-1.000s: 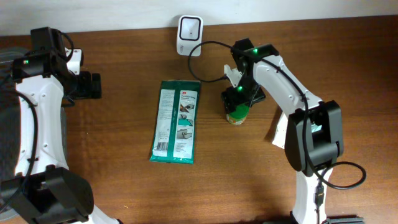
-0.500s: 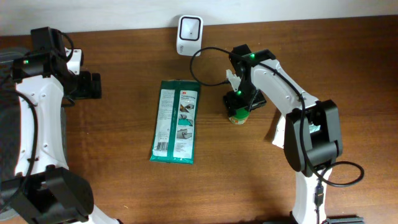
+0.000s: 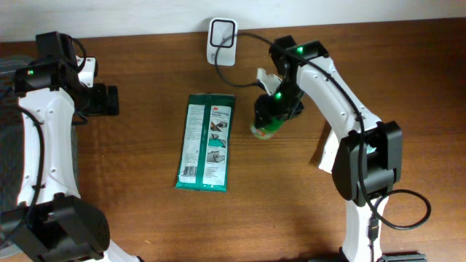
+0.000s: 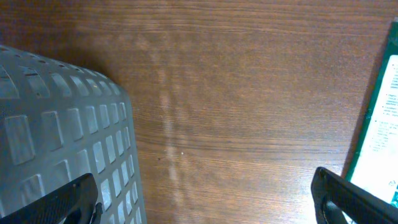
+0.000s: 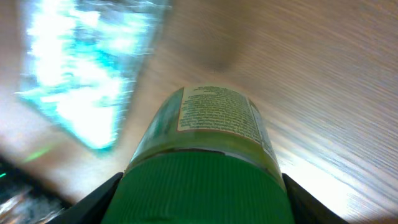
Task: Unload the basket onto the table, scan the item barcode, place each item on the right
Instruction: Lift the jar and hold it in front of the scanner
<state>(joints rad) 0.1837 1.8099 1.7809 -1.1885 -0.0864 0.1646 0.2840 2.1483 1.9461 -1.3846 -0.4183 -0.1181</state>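
The item is a jar with a green ribbed lid [image 5: 205, 186] and a printed label [image 5: 217, 115]. My right gripper [image 5: 202, 202] is shut on the lid, one black finger on each side. In the overhead view the jar [image 3: 263, 128] hangs tilted under the right gripper [image 3: 277, 108], to the right of the green packet [image 3: 207, 142] and nearer than the white scanner [image 3: 222, 33] at the table's far edge. No barcode shows on the jar in any view. My left gripper [image 4: 205, 205] stands wide open over bare wood, far left [image 3: 108, 100], holding nothing.
A grey slotted basket [image 4: 56, 124] sits under the left arm at the table's left edge. A black cable [image 3: 244, 58] runs from the right gripper back along the right arm. The flat green packet's edge [image 4: 382, 143] shows in the left wrist view.
The right gripper has closed on the jar's lid, lifted it and carried it left toward the packet, tilting it. The left arm has not moved.
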